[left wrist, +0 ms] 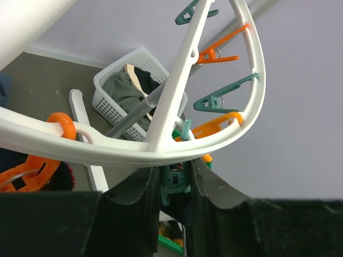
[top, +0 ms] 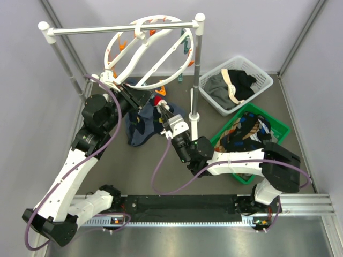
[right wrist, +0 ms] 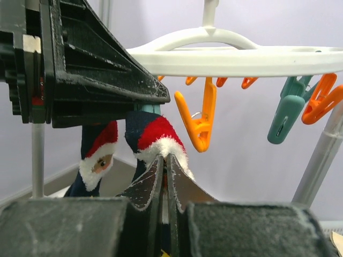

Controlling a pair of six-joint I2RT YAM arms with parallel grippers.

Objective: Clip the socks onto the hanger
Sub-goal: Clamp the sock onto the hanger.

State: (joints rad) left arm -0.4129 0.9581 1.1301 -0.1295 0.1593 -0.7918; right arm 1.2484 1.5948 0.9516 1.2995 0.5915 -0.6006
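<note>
Left end effector (left wrist: 172, 170) half-hides a teal clip (left wrist: 174, 186).

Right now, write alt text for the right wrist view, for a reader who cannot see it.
The right gripper pinches a navy Santa sock just under the white hanger. Orange clips and teal clips dangle from its ring, and the left gripper looms black at upper left.

Arms: two, left arm (top: 69, 176) and right arm (top: 236, 160). Hanger (top: 140, 55): one, upper centre. Rack (top: 86, 31): one, with two posts. Baskets: two, white basket (top: 266, 80) upper right, green basket (top: 281, 122) below it. Blue-grey garment (top: 140, 126): one. Clips (right wrist: 198, 120) overlap; no reliable count.
</note>
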